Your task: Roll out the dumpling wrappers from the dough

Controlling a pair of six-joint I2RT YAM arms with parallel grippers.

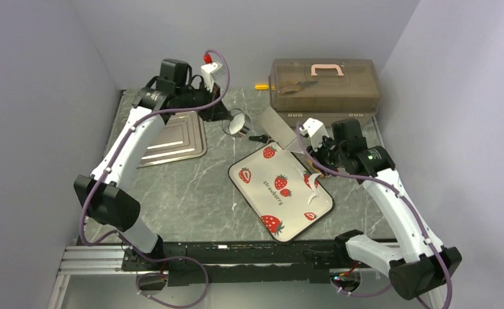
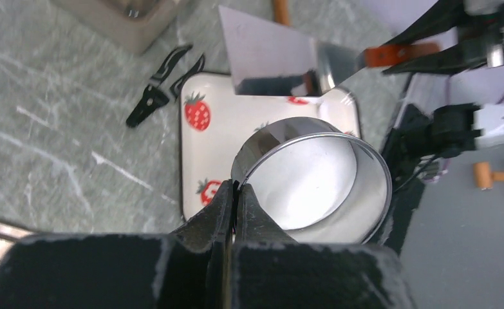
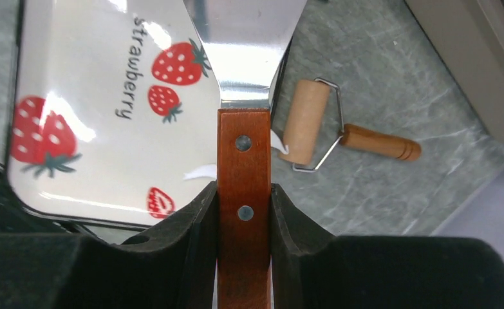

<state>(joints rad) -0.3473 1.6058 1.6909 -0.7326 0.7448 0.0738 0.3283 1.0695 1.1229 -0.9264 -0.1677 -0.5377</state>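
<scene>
My left gripper (image 1: 226, 114) (image 2: 236, 187) is shut on the wall of a shiny metal ring cutter (image 1: 238, 124) (image 2: 310, 180), held over the marble beyond the strawberry plate (image 1: 280, 193) (image 2: 204, 148). The inside of the ring looks white; a round dough wrapper seems to be in it. My right gripper (image 1: 315, 154) (image 3: 244, 190) is shut on the brown wooden handle of a steel spatula (image 3: 244, 148), whose blade (image 1: 276, 124) (image 3: 246, 45) reaches over the plate (image 3: 94, 77). Thin white dough scraps (image 1: 312, 182) (image 3: 201, 172) lie at the plate's right edge. No other whole wrapper shows.
A wooden roller (image 3: 306, 122) lies on the marble right of the plate. A steel tray (image 1: 175, 138) sits at the left. A clear toolbox (image 1: 323, 84) stands at the back right. A black clip (image 1: 260, 137) (image 2: 151, 100) lies beyond the plate.
</scene>
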